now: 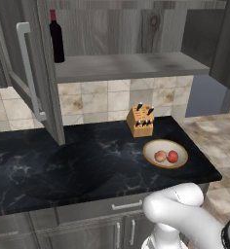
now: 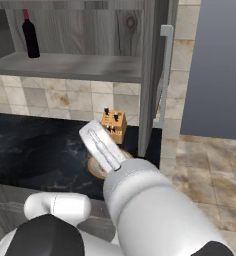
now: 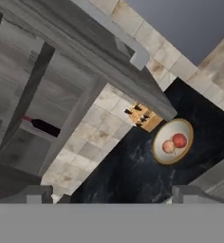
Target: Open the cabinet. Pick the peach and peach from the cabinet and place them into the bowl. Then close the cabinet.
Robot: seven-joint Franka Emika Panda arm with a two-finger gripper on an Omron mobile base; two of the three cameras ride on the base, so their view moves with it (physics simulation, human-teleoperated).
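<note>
The cabinet (image 1: 126, 65) stands open, its left door (image 1: 36, 73) swung out with a long silver handle and its right door (image 2: 152, 75) seen edge-on. On the black counter, the bowl (image 1: 149, 148) holds both peaches: a paler peach (image 1: 160, 156) and a red-orange peach (image 1: 172, 156), side by side. The hand view, rolled over, looks down from above on the bowl (image 3: 159, 153) with the red peach (image 3: 180, 140) and the pale peach (image 3: 168, 146). My gripper (image 3: 114, 197) is open and empty, well away from the bowl. In the right base view my arm hides most of the bowl (image 2: 92, 169).
A dark wine bottle (image 1: 56, 38) stands at the left end of the cabinet shelf. A wooden knife block (image 1: 141, 120) sits on the counter just behind the bowl. Low drawers and doors (image 1: 122, 228) run under the counter edge. Tiled floor (image 1: 219, 131) lies to the right.
</note>
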